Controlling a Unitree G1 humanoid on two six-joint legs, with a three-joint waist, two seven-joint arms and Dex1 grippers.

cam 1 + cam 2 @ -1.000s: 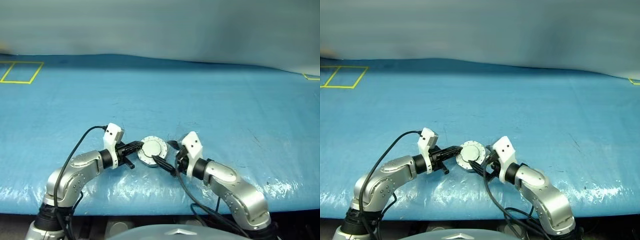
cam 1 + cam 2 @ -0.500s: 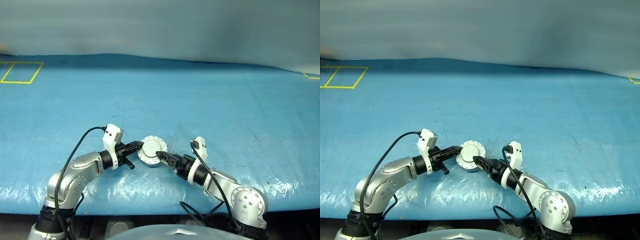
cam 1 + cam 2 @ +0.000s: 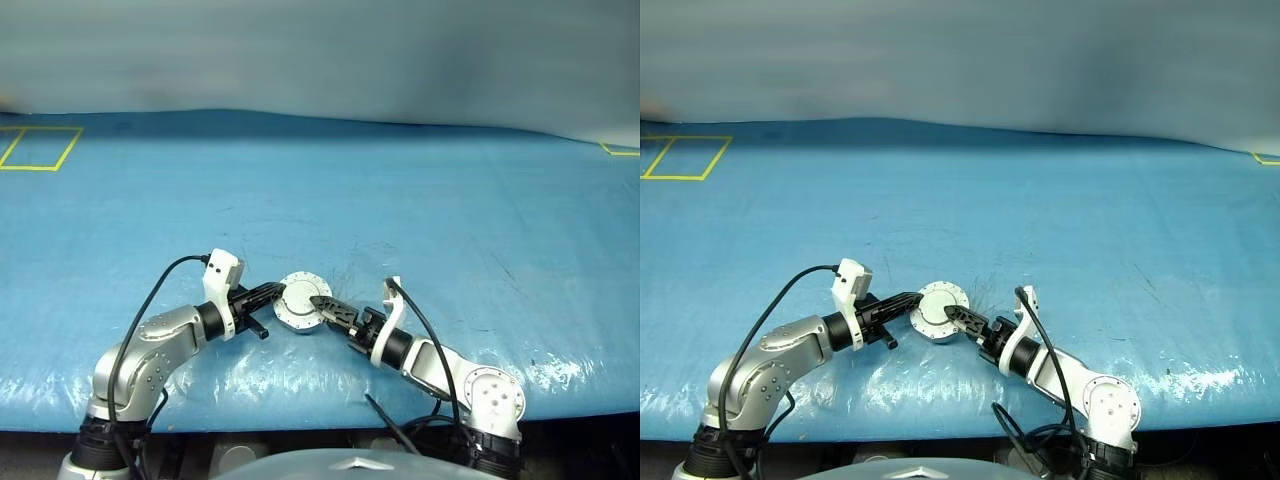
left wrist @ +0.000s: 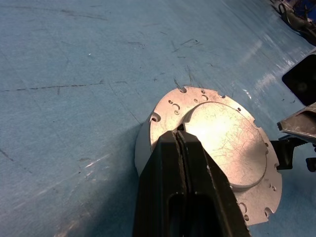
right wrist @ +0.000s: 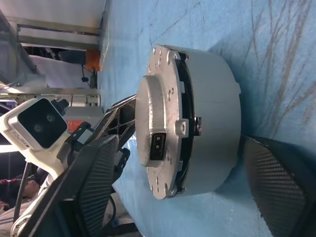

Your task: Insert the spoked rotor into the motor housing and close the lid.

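Lower centre: closed left gripper [image 4: 180, 143] pins the lid [image 4: 224, 143] down while parted right gripper [image 5: 177, 182] straddles the motor housing [image 5: 212, 118], seating it.

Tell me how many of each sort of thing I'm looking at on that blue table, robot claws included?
Round metal motor housing with its lid down on top: 1
Robot grippers: 2, the left gripper shut with its tips on the lid, the right gripper open around the housing
Yellow tape outlines on the blue table: 2
Total: 5
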